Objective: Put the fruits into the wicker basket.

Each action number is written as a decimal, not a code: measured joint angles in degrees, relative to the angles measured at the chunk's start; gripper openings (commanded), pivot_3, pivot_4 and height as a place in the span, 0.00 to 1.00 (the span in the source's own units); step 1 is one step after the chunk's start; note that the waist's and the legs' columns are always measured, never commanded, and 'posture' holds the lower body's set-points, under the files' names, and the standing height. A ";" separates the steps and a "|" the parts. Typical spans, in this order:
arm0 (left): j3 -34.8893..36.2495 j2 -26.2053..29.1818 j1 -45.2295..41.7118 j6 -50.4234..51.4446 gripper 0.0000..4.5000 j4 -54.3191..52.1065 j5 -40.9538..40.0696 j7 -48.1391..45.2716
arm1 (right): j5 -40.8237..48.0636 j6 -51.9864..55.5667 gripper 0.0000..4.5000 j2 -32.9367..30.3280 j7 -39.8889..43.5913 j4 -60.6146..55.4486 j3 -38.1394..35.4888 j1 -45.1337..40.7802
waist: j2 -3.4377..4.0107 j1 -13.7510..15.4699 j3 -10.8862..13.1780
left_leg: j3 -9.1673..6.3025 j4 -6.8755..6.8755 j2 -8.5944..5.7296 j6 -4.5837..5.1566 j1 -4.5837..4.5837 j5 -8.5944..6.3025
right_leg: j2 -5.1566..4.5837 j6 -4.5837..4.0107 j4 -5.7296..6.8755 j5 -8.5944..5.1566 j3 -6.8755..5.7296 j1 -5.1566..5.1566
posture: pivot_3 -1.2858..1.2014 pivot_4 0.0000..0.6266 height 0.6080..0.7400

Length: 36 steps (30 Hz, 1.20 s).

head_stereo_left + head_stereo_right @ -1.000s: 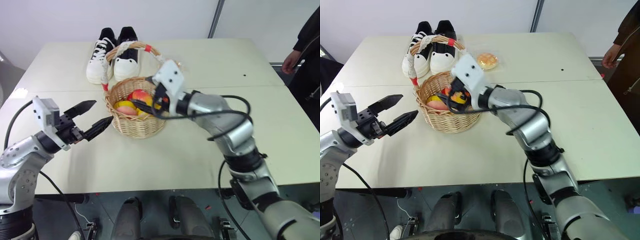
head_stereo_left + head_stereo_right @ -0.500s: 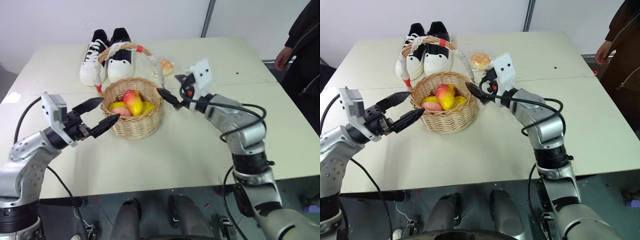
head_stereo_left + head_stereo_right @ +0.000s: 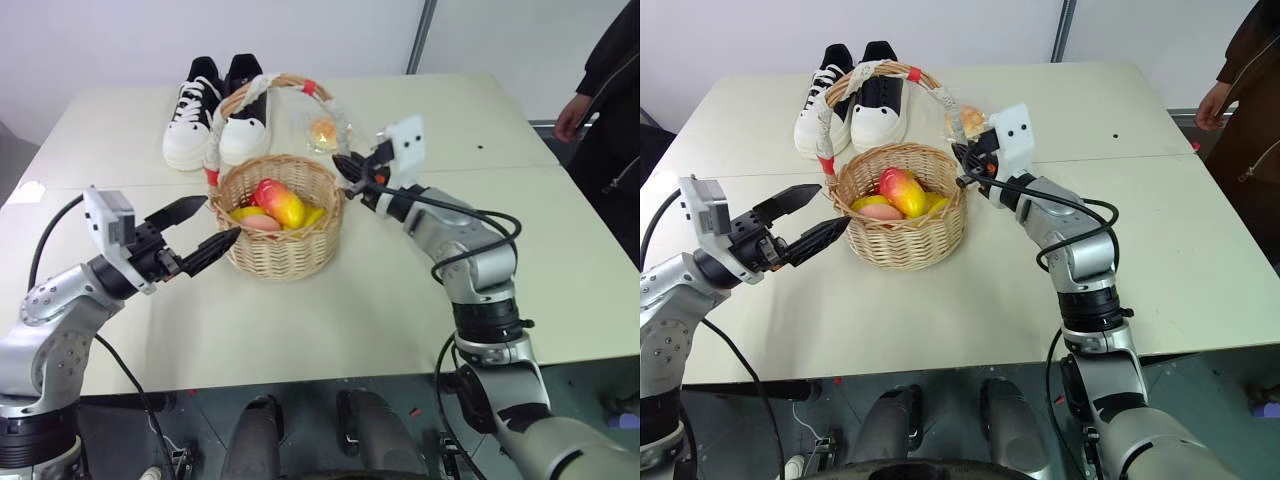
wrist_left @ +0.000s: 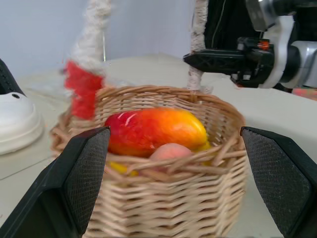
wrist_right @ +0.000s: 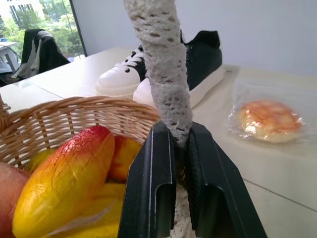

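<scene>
Fingers: right gripper [image 5: 176,148] clamped on the white cloth-wrapped handle [image 5: 163,69] of the round tan wicker basket [image 3: 285,250]; left gripper [image 3: 200,232] spread wide beside it. Red-yellow oval mango [image 3: 283,204] and other fruit inside. I'd lift slowly, keeping the basket level.

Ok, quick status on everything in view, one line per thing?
Wicker basket: upright on table, holding fruit.
Basket handle: clamped at its base by right gripper.
Mango: lying in basket, on top.
Right gripper: shut on handle.
Left gripper: open, empty, beside basket.
Wrapped bun: on table, untouched.
Shoes: paired behind basket.
</scene>
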 measured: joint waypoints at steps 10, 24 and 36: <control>-4.44 -1.35 -4.07 -0.35 1.00 3.16 0.67 -1.61 | -3.73 -2.04 0.01 -16.69 -7.67 5.88 -18.95 2.58 | 0.00 1.16 0.00 | 0.12 0.01 -0.05 0.00 0.02 0.00 | -0.02 -0.05 -0.11 -0.03 0.08 0.04 | 0.52 0.24 1.00; -8.68 -4.53 -8.01 -0.53 1.00 4.74 1.97 -1.25 | -6.53 -11.93 0.58 -18.65 -8.05 16.62 -21.95 5.25 | 0.08 -0.17 0.01 | 0.17 -0.02 -0.04 0.02 0.08 0.00 | 0.02 0.03 -0.04 0.01 0.17 0.04 | 0.52 0.24 1.00; -4.02 -0.84 -1.32 -1.57 1.00 10.20 7.03 1.26 | 6.82 -10.00 0.58 -22.66 12.29 -8.46 -22.91 29.22 | 0.11 -0.94 0.00 | 0.19 -0.04 0.07 0.03 0.41 -0.01 | 0.11 0.11 0.00 -0.10 0.20 0.23 | 0.52 0.24 1.00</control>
